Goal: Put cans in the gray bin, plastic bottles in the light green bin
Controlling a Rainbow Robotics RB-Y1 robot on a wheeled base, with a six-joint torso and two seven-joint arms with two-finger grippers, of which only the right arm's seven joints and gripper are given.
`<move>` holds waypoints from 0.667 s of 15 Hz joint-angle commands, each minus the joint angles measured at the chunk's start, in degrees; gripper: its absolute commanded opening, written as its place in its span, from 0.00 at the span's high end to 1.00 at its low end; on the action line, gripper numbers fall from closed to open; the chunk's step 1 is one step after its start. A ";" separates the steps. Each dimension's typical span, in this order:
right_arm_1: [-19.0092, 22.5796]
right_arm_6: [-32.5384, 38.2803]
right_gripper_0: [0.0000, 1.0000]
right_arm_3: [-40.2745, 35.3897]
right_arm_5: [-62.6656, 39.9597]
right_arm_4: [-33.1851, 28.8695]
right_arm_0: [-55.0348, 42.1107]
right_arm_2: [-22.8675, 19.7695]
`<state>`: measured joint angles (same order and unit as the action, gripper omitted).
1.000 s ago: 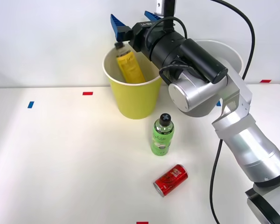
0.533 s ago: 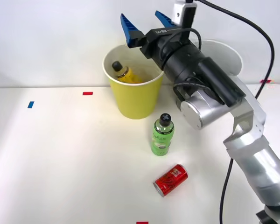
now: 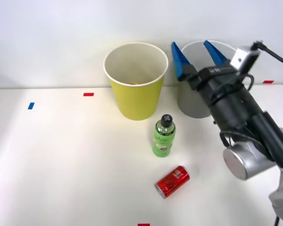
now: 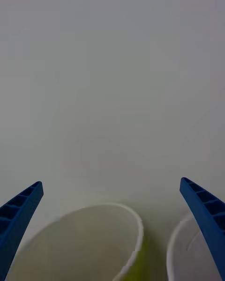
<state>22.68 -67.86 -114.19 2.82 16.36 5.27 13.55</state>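
The light green bin (image 3: 137,101) stands at the back centre of the table, and the yellow-orange bottle inside it is almost wholly hidden below the rim. To its right is the gray bin (image 3: 191,106), partly covered by my right gripper (image 3: 196,54), which hangs open and empty above its rim. The green plastic bottle (image 3: 163,137) stands upright in front of the two bins. Nearer to me, the red can (image 3: 172,181) lies on its side. In the wrist view my open gripper (image 4: 111,182) looks over the light green bin's rim (image 4: 137,236) and the gray bin's rim (image 4: 174,246).
Small tape marks sit on the white table: blue (image 3: 31,105) at the left, red (image 3: 88,94) behind it, red (image 3: 144,224) at the front edge. A white wall rises just behind the bins. My arm (image 3: 247,141) fills the right side.
My open gripper has swung right, from over the light green bin to over the gray bin. The yellow-orange bottle has dropped deeper into the light green bin.
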 commanded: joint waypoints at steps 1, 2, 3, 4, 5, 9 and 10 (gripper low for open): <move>0.18 -0.17 0.00 -0.86 5.88 0.08 -8.88 -3.10; -0.09 -0.17 0.00 -0.86 7.28 0.08 -11.25 -3.62; -0.79 -0.34 0.00 -0.77 8.43 -0.10 -14.41 -4.41; -1.32 -0.52 0.00 -0.77 9.04 -0.36 -17.31 -4.85; -1.76 -0.52 0.00 -0.86 9.13 -0.45 -20.21 -5.20; -4.48 -0.96 0.00 -0.77 9.13 -0.71 -29.44 -5.73; -5.45 -1.48 0.00 -0.77 9.13 -1.24 -31.64 -5.82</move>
<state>18.23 -68.83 -114.99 11.96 15.61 -24.42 7.86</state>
